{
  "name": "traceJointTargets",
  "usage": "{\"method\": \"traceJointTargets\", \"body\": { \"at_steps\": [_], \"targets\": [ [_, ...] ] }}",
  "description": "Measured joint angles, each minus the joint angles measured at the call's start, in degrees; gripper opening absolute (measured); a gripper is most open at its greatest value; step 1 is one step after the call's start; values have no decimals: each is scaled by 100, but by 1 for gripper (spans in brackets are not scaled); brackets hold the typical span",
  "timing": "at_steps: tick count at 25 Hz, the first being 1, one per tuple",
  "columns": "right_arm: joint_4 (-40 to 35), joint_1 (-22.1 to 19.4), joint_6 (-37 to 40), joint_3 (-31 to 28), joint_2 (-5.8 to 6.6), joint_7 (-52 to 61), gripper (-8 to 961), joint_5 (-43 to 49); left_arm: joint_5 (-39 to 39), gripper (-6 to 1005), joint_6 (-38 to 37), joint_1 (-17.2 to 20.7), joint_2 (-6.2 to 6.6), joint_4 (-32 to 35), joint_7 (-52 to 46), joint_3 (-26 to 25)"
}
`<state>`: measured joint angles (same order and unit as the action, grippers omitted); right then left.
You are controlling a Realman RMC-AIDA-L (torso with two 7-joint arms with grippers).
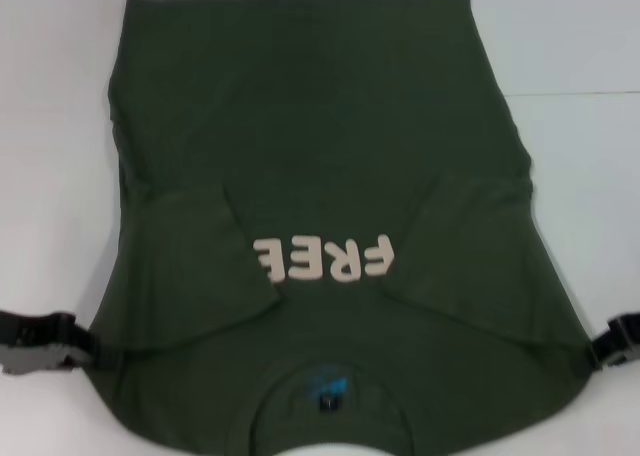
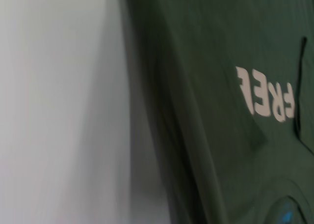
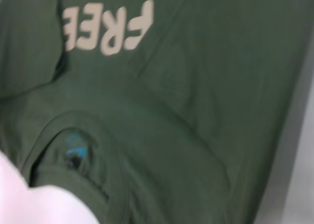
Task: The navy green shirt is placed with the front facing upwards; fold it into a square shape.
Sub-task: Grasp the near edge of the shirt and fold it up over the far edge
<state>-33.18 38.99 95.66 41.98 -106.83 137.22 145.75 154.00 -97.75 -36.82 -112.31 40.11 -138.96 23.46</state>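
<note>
The navy green shirt (image 1: 320, 166) lies front up on the white table, its collar and blue neck label (image 1: 328, 386) nearest me and its hem far away. Both sleeves are folded inward over the chest, flanking the cream lettering (image 1: 325, 259). My left gripper (image 1: 40, 341) sits at the shirt's near left edge, beside the shoulder. At the near right edge, my right gripper (image 1: 618, 341) is beside the other shoulder. The left wrist view shows the shirt's (image 2: 230, 111) side edge on the table. The right wrist view shows the collar (image 3: 73, 153) and lettering (image 3: 108, 30).
White table (image 1: 580, 146) surrounds the shirt on the left, right and far sides. A faint seam line crosses the table at the right (image 1: 570, 94).
</note>
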Motion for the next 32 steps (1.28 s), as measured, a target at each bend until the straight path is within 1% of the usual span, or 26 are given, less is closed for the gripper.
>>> {"method": "traceJointTargets", "body": {
  "at_steps": [3, 7, 11, 16, 19, 22, 25, 27, 30, 31, 32],
  "targets": [
    [-4, -43, 433, 18, 37, -301, 35, 16, 214, 50, -455, 11, 31, 42, 62, 7],
    [-5, -98, 955, 53, 57, -700, 35, 155, 497, 50, -942, 24, 39, 73, 93, 28],
    [13, -117, 1294, 106, 17, -1051, 36, 424, 741, 51, -1310, 57, 18, 69, 111, 185],
    [52, -91, 1596, 149, -39, -1232, 36, 473, 807, 51, -1781, 81, -29, 6, 281, 434],
    [62, -90, 1660, 323, -56, -1303, 36, 485, 813, 51, -1894, 95, -61, -10, 283, 601],
    [64, -108, 1682, 533, -91, -1318, 36, 488, 820, 51, -1948, 127, -122, -18, 261, 868],
    [66, -118, 1702, 613, -126, -1347, 36, 489, 823, 51, -1957, 131, -151, -20, 259, 1022],
    [67, -123, 1701, 589, -140, -1386, 36, 483, 819, 51, -1962, 125, -155, -21, 266, 1037],
    [64, -129, 1687, 390, -143, -1433, 35, 448, 768, 51, -1966, 84, -130, -21, 293, 875],
    [55, -129, 1687, 229, -141, -1464, 35, 443, 670, 51, -1966, 52, -80, -13, 367, 609],
    [46, -129, 1693, 55, -132, -1493, 35, 442, 606, 51, -1965, 37, -51, -3, 425, 460]
  ]
}}
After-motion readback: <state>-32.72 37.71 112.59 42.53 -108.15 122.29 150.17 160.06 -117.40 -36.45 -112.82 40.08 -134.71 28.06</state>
